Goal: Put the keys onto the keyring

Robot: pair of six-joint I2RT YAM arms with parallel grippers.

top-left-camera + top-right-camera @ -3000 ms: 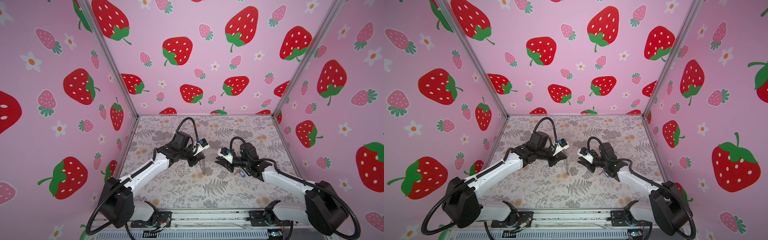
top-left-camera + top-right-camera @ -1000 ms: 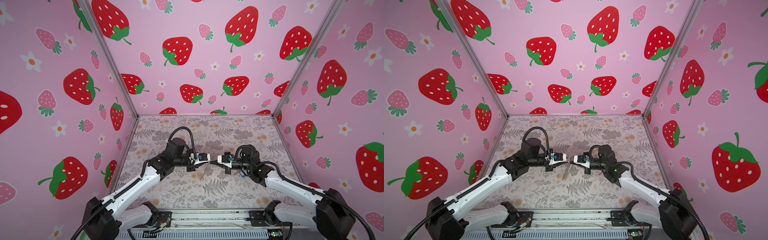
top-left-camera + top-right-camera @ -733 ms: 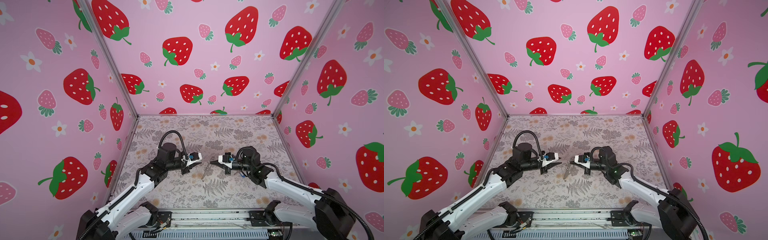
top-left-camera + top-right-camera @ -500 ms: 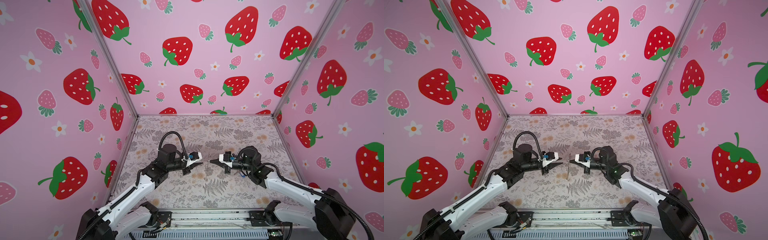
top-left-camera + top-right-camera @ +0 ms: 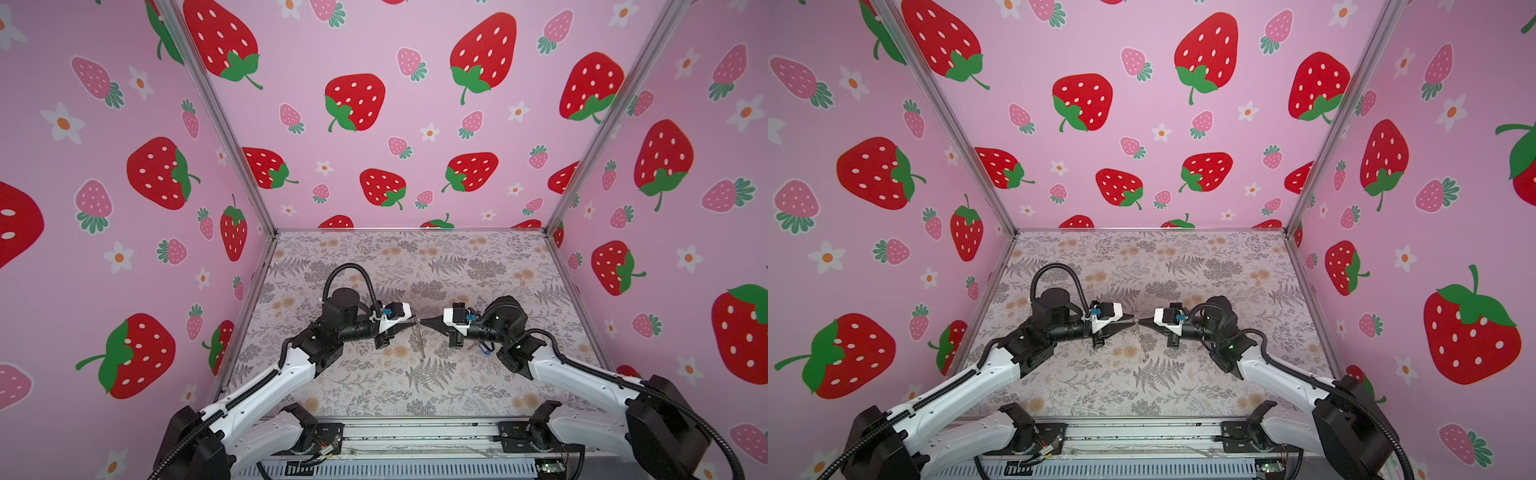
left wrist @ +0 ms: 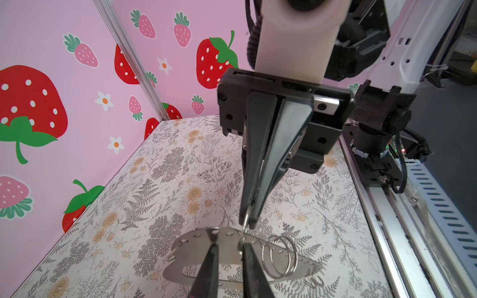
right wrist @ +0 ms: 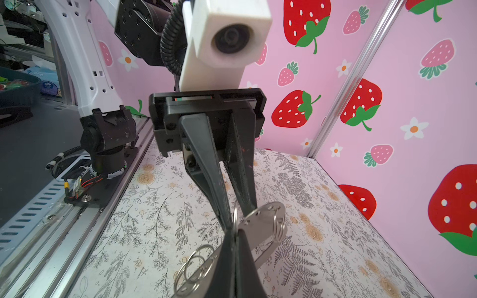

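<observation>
The keyring (image 5: 419, 338) (image 5: 1140, 338), a grey curved strap (image 6: 196, 245) (image 7: 263, 219) with holes and several metal rings (image 6: 278, 255), hangs above the middle of the table. My right gripper (image 5: 421, 322) (image 7: 233, 232) is shut on one small ring at its upper edge. My left gripper (image 5: 414, 322) (image 6: 229, 249) meets it tip to tip, its jaws a narrow gap apart. That ring stands between them, close to one finger (image 6: 249, 255). The keys' blue tag (image 5: 483, 351) lies on the table under the right wrist, mostly hidden.
The floral table (image 5: 374, 257) is walled by pink strawberry panels on three sides. A metal rail (image 5: 415, 432) with both arm bases runs along the front edge. The hanging keyring's lower end is well above the table.
My left gripper drew back to the left, then came in again to the keyring, and its jaws narrowed a little. The right gripper had closed on the keyring and held it.
</observation>
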